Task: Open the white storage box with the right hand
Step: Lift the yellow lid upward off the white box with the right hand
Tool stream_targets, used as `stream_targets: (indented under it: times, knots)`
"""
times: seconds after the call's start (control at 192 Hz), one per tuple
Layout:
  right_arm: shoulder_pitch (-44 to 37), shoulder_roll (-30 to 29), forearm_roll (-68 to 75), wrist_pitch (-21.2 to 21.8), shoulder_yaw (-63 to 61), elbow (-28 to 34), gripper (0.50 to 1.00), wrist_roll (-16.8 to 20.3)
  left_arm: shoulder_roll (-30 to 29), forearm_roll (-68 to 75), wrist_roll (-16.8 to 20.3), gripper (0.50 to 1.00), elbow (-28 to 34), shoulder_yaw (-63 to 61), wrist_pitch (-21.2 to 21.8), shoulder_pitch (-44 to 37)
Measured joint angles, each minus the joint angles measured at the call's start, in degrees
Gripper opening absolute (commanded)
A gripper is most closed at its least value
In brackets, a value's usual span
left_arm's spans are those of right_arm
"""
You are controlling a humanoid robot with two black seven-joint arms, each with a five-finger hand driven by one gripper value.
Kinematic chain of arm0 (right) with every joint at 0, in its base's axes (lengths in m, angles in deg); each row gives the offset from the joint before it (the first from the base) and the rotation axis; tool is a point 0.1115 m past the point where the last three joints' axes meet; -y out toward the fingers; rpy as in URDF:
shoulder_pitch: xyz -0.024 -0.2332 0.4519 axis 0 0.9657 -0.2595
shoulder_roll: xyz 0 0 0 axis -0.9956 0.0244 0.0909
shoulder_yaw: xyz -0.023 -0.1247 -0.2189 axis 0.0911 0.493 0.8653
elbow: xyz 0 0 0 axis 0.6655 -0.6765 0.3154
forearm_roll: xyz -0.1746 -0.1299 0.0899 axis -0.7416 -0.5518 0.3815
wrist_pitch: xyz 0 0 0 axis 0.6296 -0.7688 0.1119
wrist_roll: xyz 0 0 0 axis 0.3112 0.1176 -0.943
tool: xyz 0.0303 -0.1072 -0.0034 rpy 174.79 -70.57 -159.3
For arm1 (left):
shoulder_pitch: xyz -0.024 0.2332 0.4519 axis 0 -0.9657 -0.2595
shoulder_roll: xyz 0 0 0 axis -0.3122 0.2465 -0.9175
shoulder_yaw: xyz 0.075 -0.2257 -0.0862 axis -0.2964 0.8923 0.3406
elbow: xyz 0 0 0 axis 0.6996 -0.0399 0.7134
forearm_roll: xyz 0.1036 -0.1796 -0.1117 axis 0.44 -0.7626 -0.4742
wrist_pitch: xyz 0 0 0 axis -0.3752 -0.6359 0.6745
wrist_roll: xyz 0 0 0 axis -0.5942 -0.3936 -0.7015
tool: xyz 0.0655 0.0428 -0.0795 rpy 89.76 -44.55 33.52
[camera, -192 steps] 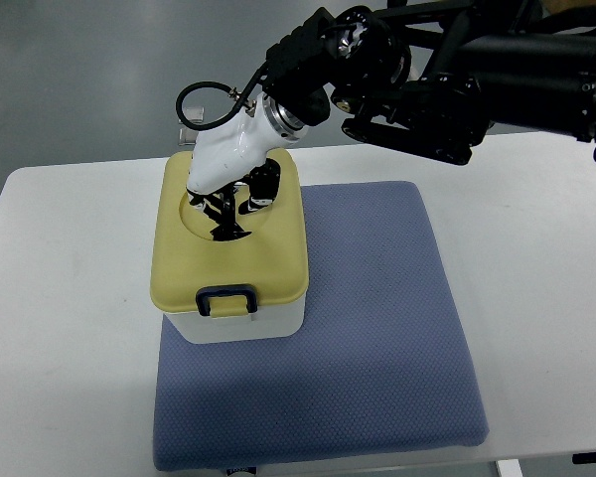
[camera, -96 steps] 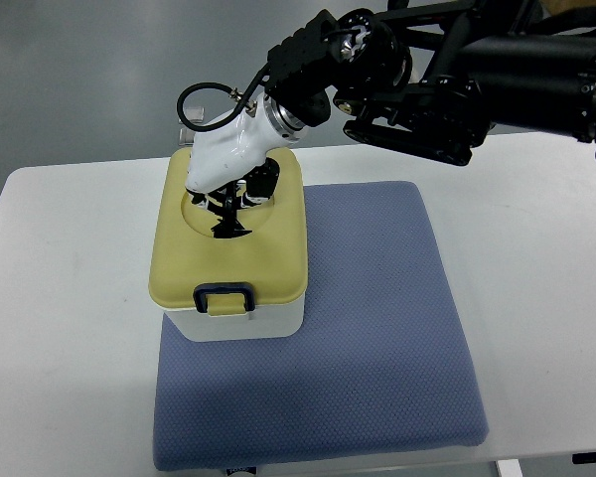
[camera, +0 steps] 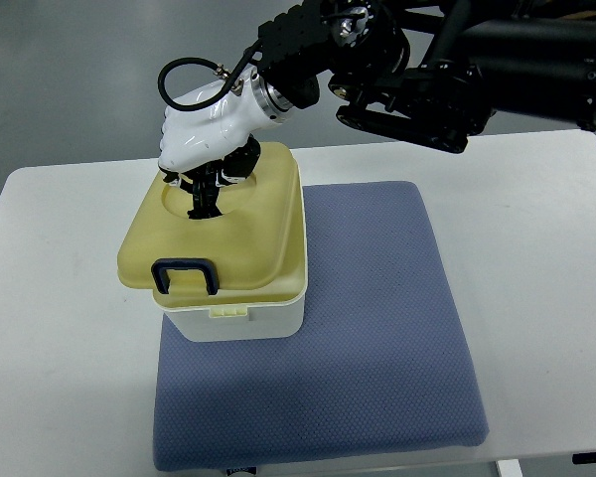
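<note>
Right hand [camera: 204,149] fingers clenched in the recess of the yellow lid [camera: 219,243], tilting it off the white box [camera: 243,320] on the blue mat's [camera: 377,338] far-left part; lid looks light, rigid, smooth, best held there.

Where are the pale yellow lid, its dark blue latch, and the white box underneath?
pale yellow lid [camera: 263,234], top view, flat top.
dark blue latch [camera: 184,275], top view, front bar.
white box [camera: 243,320], top view, front wall.

My right hand [camera: 204,149] grips the recessed handle of the yellow lid [camera: 219,234], tilting it up off the white storage box [camera: 240,320] on the blue mat [camera: 377,328].
</note>
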Motion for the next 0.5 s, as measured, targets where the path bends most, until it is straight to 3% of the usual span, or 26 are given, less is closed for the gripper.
stream_targets:
  times: [0.5]
  knots:
    - [0.9,0.7,1.1,-1.2,-8.1,-3.1,0.500,0.0,0.0,0.0,0.0,1.000,0.0,0.0,0.0,0.0]
